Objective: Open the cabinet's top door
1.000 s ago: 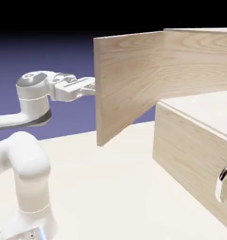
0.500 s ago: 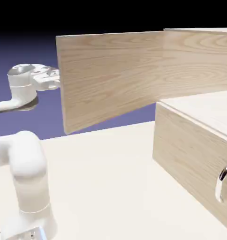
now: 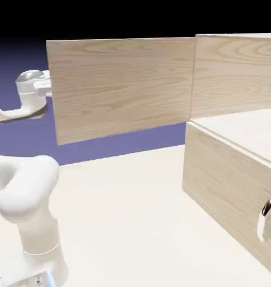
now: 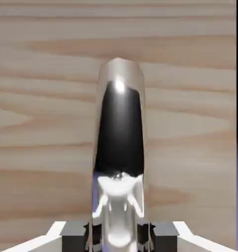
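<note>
Top door point(image 3: 121, 87) swung wide, hiding gripper point(image 4: 119, 236) clamped on handle point(image 4: 119, 147).

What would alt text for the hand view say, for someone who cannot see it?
A shiny silver-and-dark curved handle fills the middle, running up from between the end effector fingertips at the bottom edge, which are shut on it. Behind it, the top door spreads pale wood grain across nearly the whole picture.

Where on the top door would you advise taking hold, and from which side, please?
Grip the curved metal handle on the top door, coming square at the door's front face. It stands proud of the flat panel near its free edge, narrow enough for the hand to pinch.
</note>
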